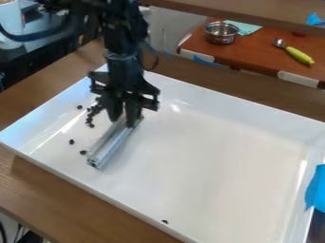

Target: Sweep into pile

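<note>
Seen from here: end effector (122,123) clamped on bar (113,144), bar's long axis roughly parallel to left edge of tray (222,156). Most dark pellets (91,126) lie between bar and that edge; sweep direction should likely be edgeward.

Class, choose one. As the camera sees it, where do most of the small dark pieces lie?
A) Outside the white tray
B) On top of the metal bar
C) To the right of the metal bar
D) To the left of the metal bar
D: most of the dark pieces are scattered inside the white tray, left of the metal bar.
</note>
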Motion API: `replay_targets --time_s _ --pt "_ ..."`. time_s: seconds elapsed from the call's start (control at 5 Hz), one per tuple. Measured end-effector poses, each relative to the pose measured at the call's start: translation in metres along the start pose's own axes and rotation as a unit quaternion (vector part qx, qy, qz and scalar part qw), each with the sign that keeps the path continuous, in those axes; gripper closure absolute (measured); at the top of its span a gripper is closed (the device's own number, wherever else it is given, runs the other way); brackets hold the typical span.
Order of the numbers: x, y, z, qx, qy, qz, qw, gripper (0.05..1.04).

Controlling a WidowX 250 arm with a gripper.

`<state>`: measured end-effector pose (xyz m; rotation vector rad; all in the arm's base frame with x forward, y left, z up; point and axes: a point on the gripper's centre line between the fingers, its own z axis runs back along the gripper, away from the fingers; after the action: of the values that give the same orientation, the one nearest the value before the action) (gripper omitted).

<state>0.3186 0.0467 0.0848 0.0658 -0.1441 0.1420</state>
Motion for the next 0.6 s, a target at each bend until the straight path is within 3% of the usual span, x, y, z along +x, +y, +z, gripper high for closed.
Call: replay_targets --time_s 0.2,0.4,0.6 --pt "0.0 0.024 -0.001 0.027 0.001 -0.025 0.9993 0.761" --pt "0.006 0.049 -0.004 0.066 -0.046 -0.048 0.9956 0.761" --pt "0.012 0.062 -0.01 0.115 -0.095 -0.035 0.9882 0.761"
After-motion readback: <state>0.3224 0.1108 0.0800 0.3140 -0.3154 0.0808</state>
